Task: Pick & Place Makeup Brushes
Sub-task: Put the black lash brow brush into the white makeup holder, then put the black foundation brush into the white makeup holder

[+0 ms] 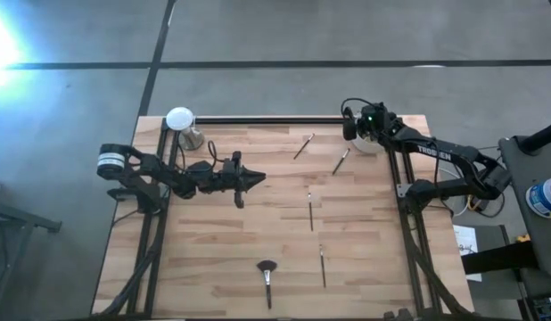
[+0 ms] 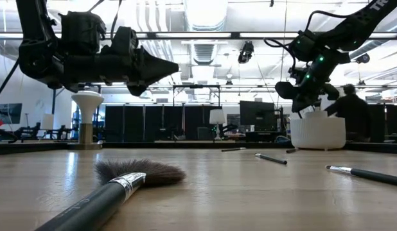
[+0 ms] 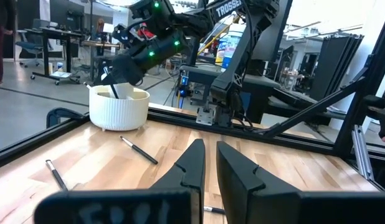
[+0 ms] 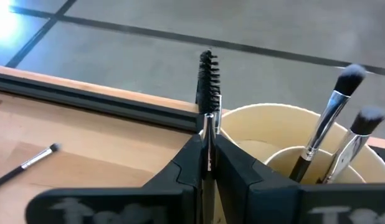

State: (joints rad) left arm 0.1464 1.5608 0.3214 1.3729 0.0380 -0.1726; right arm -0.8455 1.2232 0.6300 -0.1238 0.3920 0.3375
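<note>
Several thin makeup brushes lie flat on the wooden table: two near the far edge, two in the middle, and a fan-headed brush near the front. A white ribbed cup stands at the far right and holds two upright brushes. My right gripper is over the cup's rim, shut on a spiral-bristled brush. My left gripper hovers above the table's left middle, pointing right, fingers together and empty. My right gripper pinches the spiral-bristled brush between its two fingers on the silvery stem just below the bristle head. The fingers slant down from above and lie across the brush. It stands about upright, head above the fingers, its lower end dipping into the white cup.
A white mushroom-shaped object stands at the table's far left corner. Dark rails run along the far edge and the sides. Bare wood lies between the left gripper and the loose brushes. A person stands in the room behind the cup.
</note>
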